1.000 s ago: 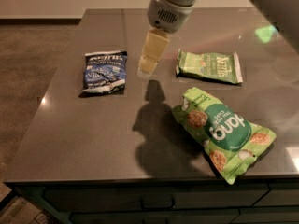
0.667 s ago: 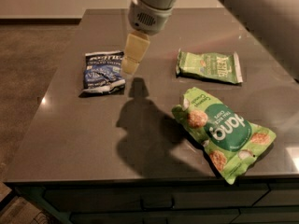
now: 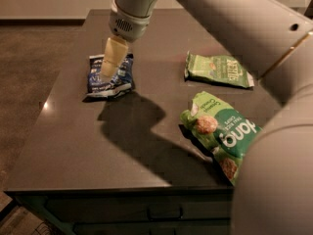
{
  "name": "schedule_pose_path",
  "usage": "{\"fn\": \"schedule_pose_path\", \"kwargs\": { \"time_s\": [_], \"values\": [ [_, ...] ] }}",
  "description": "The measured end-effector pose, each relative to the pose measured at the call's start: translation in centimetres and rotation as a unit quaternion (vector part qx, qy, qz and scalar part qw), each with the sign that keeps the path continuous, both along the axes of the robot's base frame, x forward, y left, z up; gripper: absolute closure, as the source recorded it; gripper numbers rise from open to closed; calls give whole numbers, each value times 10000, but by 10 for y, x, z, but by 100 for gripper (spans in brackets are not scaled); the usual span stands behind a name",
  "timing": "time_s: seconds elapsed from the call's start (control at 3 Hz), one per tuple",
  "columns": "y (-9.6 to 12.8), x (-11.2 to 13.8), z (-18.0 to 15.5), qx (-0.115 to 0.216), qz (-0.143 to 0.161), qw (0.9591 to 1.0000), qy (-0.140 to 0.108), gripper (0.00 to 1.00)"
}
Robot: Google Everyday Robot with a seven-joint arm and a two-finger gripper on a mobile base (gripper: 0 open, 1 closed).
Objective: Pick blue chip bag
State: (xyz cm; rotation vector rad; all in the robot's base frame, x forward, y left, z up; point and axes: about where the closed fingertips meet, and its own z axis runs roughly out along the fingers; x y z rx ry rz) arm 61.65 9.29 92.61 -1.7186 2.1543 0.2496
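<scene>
The blue chip bag (image 3: pixel 113 80) lies flat on the dark grey table (image 3: pixel 122 146), at its left side. It is crinkled, dark navy with white lettering. My gripper (image 3: pixel 110 62) hangs from the arm coming in from the upper right and sits right over the bag. Its pale fingers (image 3: pixel 112 57) point down and cover the bag's upper middle. I cannot tell whether the tips touch the bag.
A small light-green bag (image 3: pixel 218 70) lies flat at the back right. A larger bright-green rice-chip bag (image 3: pixel 220 133) lies at the right front, partly behind my arm. The table's left edge runs close to the blue bag; the floor lies beyond it.
My gripper has moved left, from the table's middle to over the blue bag. The bags have not moved.
</scene>
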Motion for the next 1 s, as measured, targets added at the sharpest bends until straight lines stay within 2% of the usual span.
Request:
{"fn": "schedule_pose_path", "kwargs": {
  "time_s": [0.33, 1.0],
  "values": [
    [24, 10, -23, -48, -117, 9996, 259, 0],
    [33, 28, -72, -283, -695, 9952, 630, 0]
  ]
}}
